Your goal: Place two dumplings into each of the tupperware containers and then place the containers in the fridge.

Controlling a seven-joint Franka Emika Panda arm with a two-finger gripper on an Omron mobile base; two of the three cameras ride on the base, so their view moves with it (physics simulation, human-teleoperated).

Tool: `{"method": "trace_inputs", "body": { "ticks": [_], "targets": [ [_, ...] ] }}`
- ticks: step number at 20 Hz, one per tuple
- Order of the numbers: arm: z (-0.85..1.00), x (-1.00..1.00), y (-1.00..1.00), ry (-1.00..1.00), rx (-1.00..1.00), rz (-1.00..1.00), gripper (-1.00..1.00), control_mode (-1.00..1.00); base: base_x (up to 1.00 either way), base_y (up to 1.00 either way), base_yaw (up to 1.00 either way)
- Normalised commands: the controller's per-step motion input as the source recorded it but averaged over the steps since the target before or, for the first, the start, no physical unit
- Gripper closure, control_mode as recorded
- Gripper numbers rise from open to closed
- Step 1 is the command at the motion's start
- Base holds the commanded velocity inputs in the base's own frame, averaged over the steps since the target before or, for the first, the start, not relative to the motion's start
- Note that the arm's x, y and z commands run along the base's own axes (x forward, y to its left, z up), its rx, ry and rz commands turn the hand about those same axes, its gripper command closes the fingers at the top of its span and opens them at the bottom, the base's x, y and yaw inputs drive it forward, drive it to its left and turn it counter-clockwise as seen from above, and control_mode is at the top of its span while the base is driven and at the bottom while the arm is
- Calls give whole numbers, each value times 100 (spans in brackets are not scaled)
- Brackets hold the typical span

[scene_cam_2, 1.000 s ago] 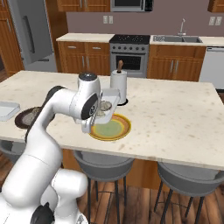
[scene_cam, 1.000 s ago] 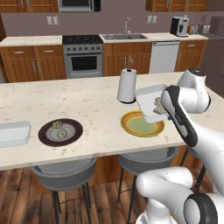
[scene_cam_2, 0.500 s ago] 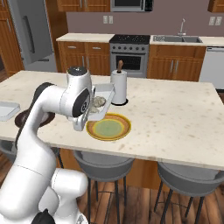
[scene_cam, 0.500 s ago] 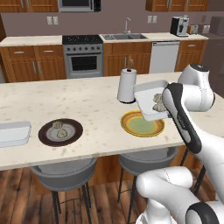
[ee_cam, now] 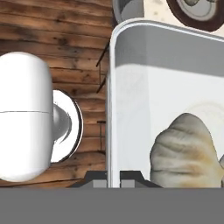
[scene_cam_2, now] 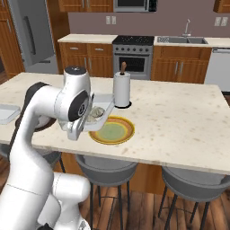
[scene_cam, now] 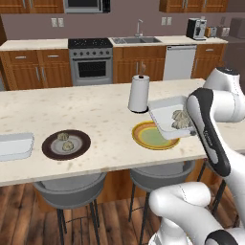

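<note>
My gripper [ee_cam: 114, 180] is shut on the rim of one tupperware container [scene_cam: 165, 114] [scene_cam_2: 103, 109] [ee_cam: 144, 87], holding it just above the counter by the yellow plate. Dumplings [scene_cam: 180, 119] [scene_cam_2: 95, 115] lie inside it; one dumpling [ee_cam: 186, 153] is close up in the hand view. The arm hides the fingers in both base views. The other tupperware container [scene_cam: 14, 145] [scene_cam_2: 6, 112] rests at the counter's left end. Two more dumplings [scene_cam: 66, 141] sit on the brown plate [scene_cam: 81, 148]. The fridge [scene_cam_2: 31, 36] stands closed at the back left.
A yellow plate [scene_cam: 149, 139] [scene_cam_2: 114, 132] lies under the held container. A paper towel roll [scene_cam: 139, 93] [scene_cam_2: 121, 90] stands just behind it. Stools [scene_cam: 67, 191] sit below the counter's near edge. Stove, sink and cabinets line the back wall.
The arm has swung a little to the left in the right base view, carrying the held container with it. The gripper has stayed shut.
</note>
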Motion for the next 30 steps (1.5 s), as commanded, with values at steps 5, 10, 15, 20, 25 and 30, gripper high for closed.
{"method": "trace_inputs", "body": {
  "ticks": [5, 10, 15, 20, 25, 30],
  "targets": [
    [0, -46, 0, 0, 12, 0, 100, -100, 0, 0, 0],
    [0, -11, 5, -1, 2, 0, 100, -100, 0, 0, 0],
    [5, 0, 11, 0, 0, 0, 100, -100, 0, 0, 0],
    [8, 0, 0, 0, 0, 0, 100, -100, 0, 0, 0],
    [0, -2, 0, 0, 0, 0, 100, 100, -16, 0, 0],
    [0, 0, 0, 0, 0, 0, 100, 100, -88, 49, 2]
  ]
}}
